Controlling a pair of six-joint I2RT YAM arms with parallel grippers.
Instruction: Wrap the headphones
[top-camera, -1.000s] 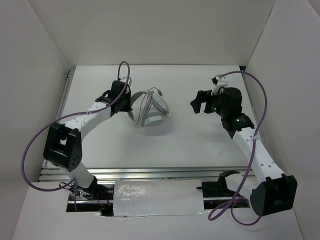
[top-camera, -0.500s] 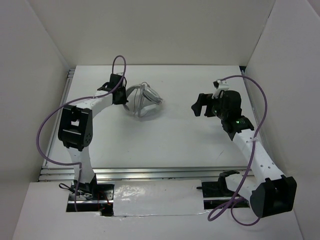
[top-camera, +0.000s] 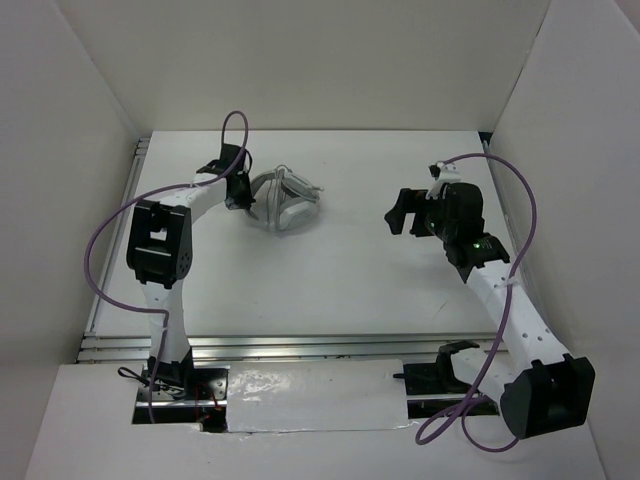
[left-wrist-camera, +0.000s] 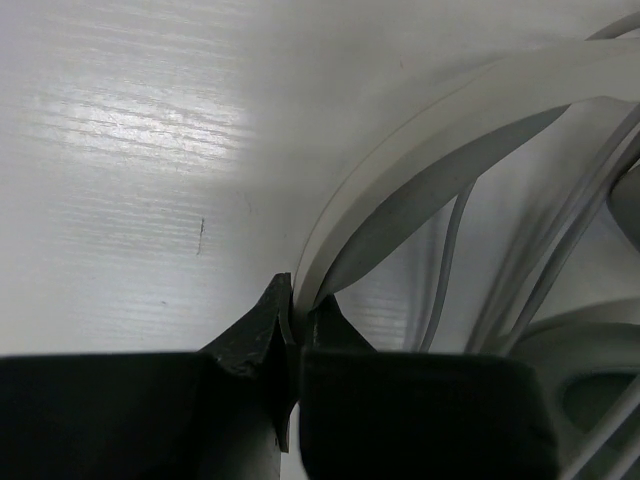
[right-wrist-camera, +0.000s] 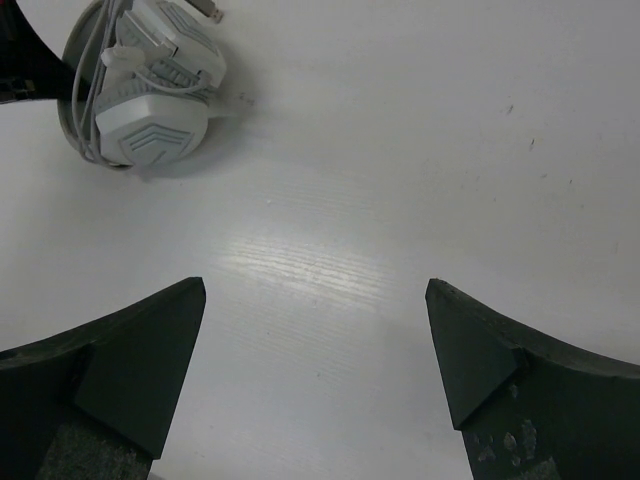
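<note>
Grey-white headphones (top-camera: 285, 203) lie upper centre of the overhead view, our left gripper (left-wrist-camera: 296, 318) clamped on their headband (left-wrist-camera: 420, 140). We should hold that pinch steady and bring the wide-open right gripper (right-wrist-camera: 315, 292) across for the cable (right-wrist-camera: 78, 100).

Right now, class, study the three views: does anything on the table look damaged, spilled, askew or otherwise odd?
Nothing stands out. The headphones sit on the table looking intact, cable looped round them. The left gripper pinches the headband; the right gripper hangs open, apart.
</note>
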